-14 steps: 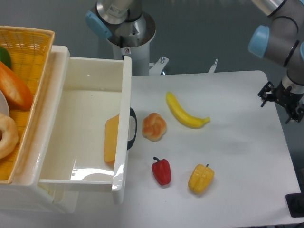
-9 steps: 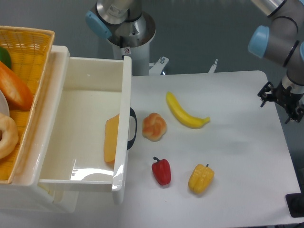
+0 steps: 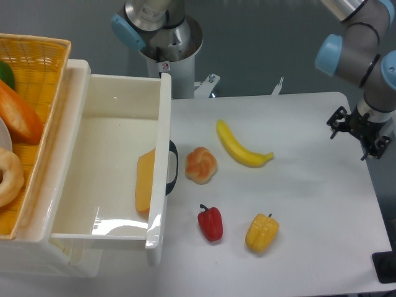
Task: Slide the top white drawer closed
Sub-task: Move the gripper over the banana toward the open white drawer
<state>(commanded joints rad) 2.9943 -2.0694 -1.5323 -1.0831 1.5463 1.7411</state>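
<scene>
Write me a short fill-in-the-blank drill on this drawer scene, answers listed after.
1. The top white drawer stands ____.
2. The drawer's black handle faces a ____ lying nearest to it on the table.
3. Between the red pepper and the banana, the one nearer the gripper is the ____.
4. Inside the drawer lies a yellow wedge of ____.

Answers: open; bread roll; banana; cheese

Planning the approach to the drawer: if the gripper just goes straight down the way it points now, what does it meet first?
Probably bare table near the right edge. The gripper seems to point downward, with nothing under it, though depth is unclear from this single view.
</scene>
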